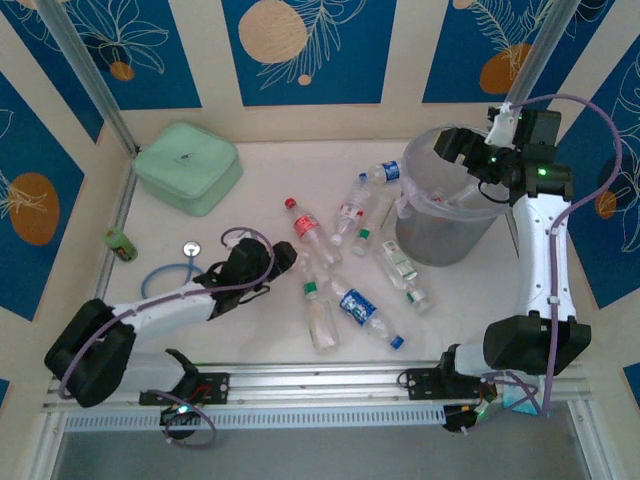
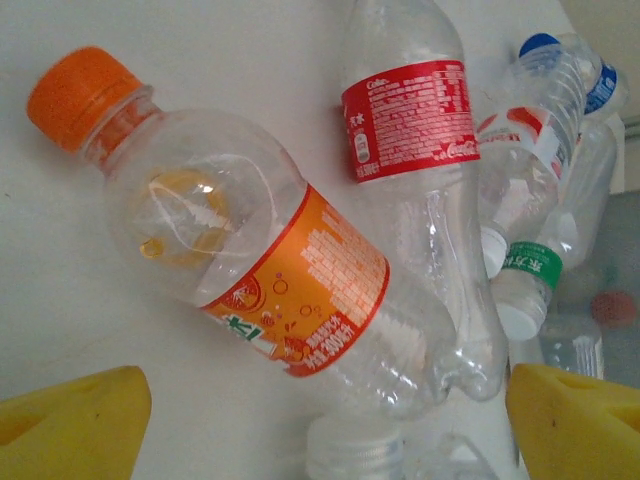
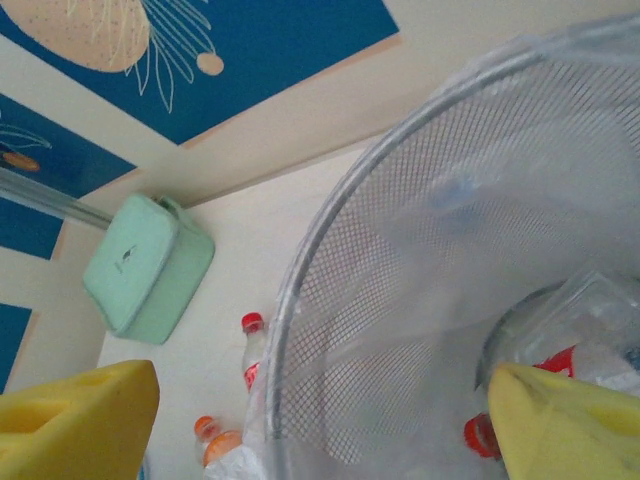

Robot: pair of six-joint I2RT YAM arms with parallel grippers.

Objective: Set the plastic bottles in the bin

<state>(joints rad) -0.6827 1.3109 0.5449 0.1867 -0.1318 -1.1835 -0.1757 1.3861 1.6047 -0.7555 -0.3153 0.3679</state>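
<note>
Looking down from above, you see the tall round grey mesh bin [image 1: 440, 238] with its clear bag liner close to the right wall, and the back wall on its far side. Its left and near sides are crowded with small clear plastic bottles [image 1: 358, 308], the closest lying right beside its base. Further left of the bin there is bare table as far as the flat mint-green square case [image 1: 188, 165]. Your right arm rises steeply beside the bin. The right gripper [image 1: 458, 148] hangs over the bin's mouth, fingers spread wide with nothing between them. Your left arm lies low and stretched out, well left of the bin. The left gripper [image 2: 328, 392] has its yellow fingers [image 2: 75, 420] wide apart, flanking the lower end of an orange-capped, orange-labelled bottle [image 2: 250, 270] without touching it. A red-labelled bottle [image 2: 410, 120] lies against that one. Both grippers' fingers are cut off by the frame edges. Inside the bin, red caps and labels blur behind the bag.
</note>
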